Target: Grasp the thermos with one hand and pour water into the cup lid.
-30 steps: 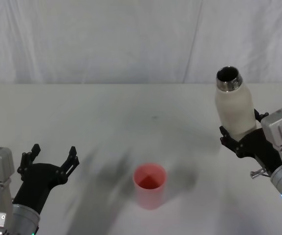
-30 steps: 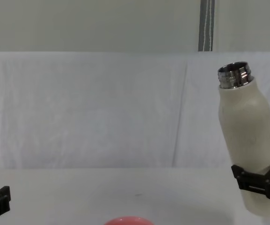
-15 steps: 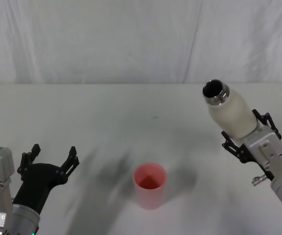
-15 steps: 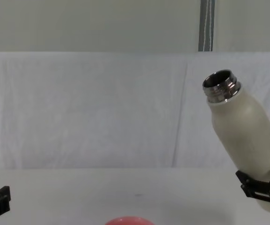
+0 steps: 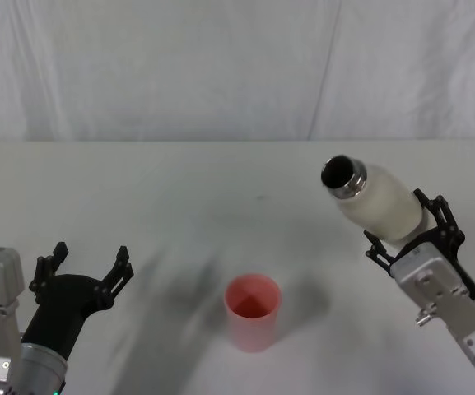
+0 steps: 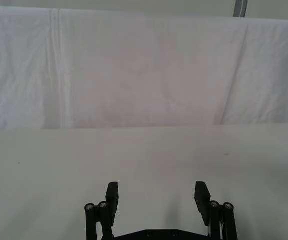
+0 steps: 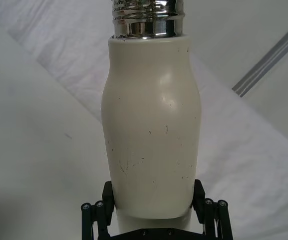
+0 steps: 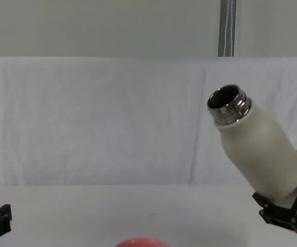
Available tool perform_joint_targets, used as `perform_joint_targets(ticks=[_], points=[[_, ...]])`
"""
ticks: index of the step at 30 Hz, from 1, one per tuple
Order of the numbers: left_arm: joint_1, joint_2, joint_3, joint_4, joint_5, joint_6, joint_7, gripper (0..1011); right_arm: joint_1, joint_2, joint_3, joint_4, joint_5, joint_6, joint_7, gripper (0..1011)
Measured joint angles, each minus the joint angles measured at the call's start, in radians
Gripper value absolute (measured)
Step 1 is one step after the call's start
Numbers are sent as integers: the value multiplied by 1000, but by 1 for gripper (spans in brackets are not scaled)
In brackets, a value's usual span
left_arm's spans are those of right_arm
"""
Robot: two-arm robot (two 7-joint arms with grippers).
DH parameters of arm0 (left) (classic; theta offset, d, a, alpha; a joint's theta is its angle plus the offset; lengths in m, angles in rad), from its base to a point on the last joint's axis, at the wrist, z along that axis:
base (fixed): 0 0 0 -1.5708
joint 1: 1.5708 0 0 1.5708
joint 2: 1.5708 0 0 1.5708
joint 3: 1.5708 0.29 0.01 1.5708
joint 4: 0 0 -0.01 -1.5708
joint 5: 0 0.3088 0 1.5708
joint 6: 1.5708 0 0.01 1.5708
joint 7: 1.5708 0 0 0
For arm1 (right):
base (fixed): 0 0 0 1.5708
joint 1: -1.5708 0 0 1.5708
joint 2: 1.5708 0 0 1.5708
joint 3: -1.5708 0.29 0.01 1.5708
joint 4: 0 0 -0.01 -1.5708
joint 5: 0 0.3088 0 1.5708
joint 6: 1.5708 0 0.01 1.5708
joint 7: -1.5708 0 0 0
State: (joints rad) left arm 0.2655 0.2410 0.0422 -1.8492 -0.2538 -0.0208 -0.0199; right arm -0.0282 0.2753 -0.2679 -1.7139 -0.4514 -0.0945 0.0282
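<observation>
Now, from the head view, your right gripper [image 5: 402, 239] holds the thermos [image 5: 377, 202] off the desk [image 5: 179, 189] toward its right edge, tipped so the open steel neck points toward the middle, while the cup lid [image 5: 252, 311] stands upright near the front edge, around mid-width. The mouth looks well short of the cup, so I judge you should carry the thermos across until the neck sits above the pink rim before tilting further; tip too early and water lands on the desk. The left gripper [image 5: 82, 276] waits near the front left corner, jaws spread wide and holding nothing. From the left wrist view, that gripper [image 6: 157, 197] hangs with its jaws apart over bare desk; leave it parked. From the right wrist view, the jaws are closed on the lower body of the thermos [image 7: 151, 125], low on a long bottle, so tilt slowly to keep it from swinging in the grip. From the chest view, the thermos [image 8: 259, 149] leans steeply, neck uppermost, and the cup lid [image 8: 138, 242] shows just its top rim at the bottom; keep the pour gentle, since the cup is small.
</observation>
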Motion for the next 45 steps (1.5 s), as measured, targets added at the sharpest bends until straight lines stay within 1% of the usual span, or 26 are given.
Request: perform_joint_targets(ticks=[1, 2, 4, 5, 7, 11, 12, 14, 17, 21, 27, 30, 31, 34, 39, 45], points=[[0, 0, 0, 0, 0, 0, 0, 1001, -3, 0, -3, 3, -13, -8, -6, 949], [0, 0, 0, 0, 0, 0, 0, 1001, -3, 0, -3, 3, -13, -8, -6, 949], [0, 0, 0, 0, 0, 0, 0, 1001, -8, 1, -7, 6, -36, -19, -16, 949], [0, 0, 0, 0, 0, 0, 0, 1001, -8, 1, -7, 6, -36, -19, -16, 949], [0, 0, 0, 0, 0, 0, 0, 1001, -12, 6, -15, 8, -66, -25, -26, 949], [0, 0, 0, 0, 0, 0, 0, 1001, -15, 13, -26, 8, -103, -31, -39, 949], [0, 0, 0, 0, 0, 0, 0, 1001, -15, 13, -26, 8, -103, -31, -39, 949], [0, 0, 0, 0, 0, 0, 0, 1001, -16, 19, -34, 10, -130, -33, -47, 949], [0, 0, 0, 0, 0, 0, 0, 1001, -16, 24, -40, 13, -150, -34, -53, 949], [0, 0, 0, 0, 0, 0, 0, 1001, -12, 36, -56, 23, -193, -35, -69, 949], [0, 0, 0, 0, 0, 0, 0, 1001, -7, 47, -66, 37, -230, -35, -88, 949], [0, 0, 0, 0, 0, 0, 0, 1001, -3, 56, -74, 44, -261, -35, -105, 949], [0, 0, 0, 0, 0, 0, 0, 1001, -1, 62, -79, 47, -279, -33, -114, 949], [0, 0, 0, 0, 0, 0, 0, 1001, 2, 70, -86, 50, -304, -29, -125, 949], [0, 0, 0, 0, 0, 0, 0, 1001, 8, 83, -97, 52, -331, -23, -136, 949], [0, 0, 0, 0, 0, 0, 0, 1001, 17, 97, -108, 53, -345, -21, -137, 949]])
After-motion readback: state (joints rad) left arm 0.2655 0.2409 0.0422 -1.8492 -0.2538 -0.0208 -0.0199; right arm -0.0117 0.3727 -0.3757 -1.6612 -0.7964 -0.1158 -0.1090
